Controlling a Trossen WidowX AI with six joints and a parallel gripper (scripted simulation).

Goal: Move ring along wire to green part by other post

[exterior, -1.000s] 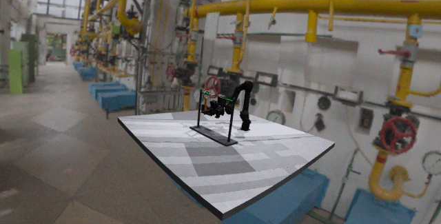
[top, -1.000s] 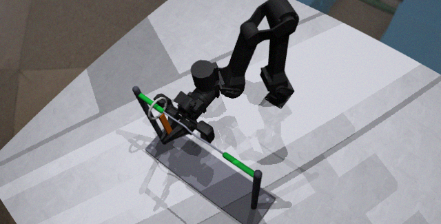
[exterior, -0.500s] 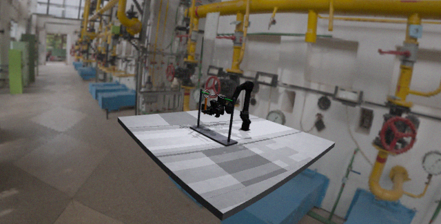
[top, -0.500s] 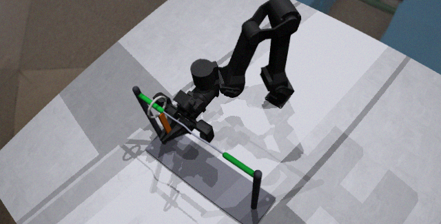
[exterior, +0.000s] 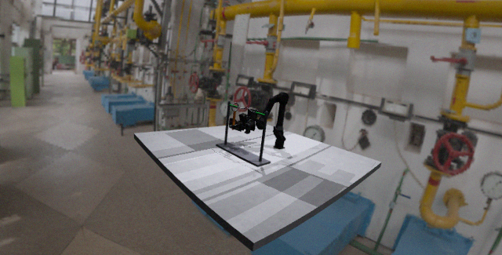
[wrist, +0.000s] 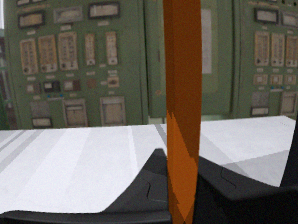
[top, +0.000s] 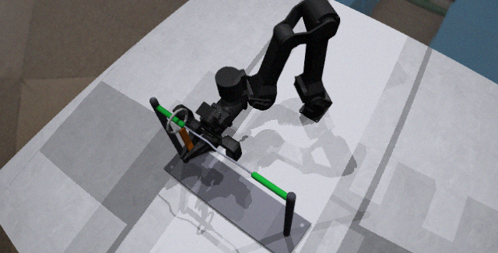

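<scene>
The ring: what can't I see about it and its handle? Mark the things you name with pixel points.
- Whether the ring [top: 168, 122] [exterior: 232, 108] touches the wire: too small in the exterior view.
- The handle's [top: 186, 138] [exterior: 234, 118] [wrist: 184, 75] top: cut off by the wrist view's upper edge.
- The ring itself in the wrist view: outside the picture.

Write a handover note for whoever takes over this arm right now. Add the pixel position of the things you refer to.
Hand [top: 187, 154] [wrist: 166, 155]: shut on the orange handle [top: 186, 139] [exterior: 234, 118] [wrist: 184, 75].
Ring [top: 167, 122] [exterior: 234, 111]: around the green part by the post on the top view's left [top: 167, 128] [exterior: 226, 129].
Done: handle gripped.
Left: bring the ring along to the other green part [top: 270, 185] [exterior: 259, 113], clear of the thin grey wire [top: 237, 163]; leave it hanging, open the hand, back away touching nothing.
</scene>
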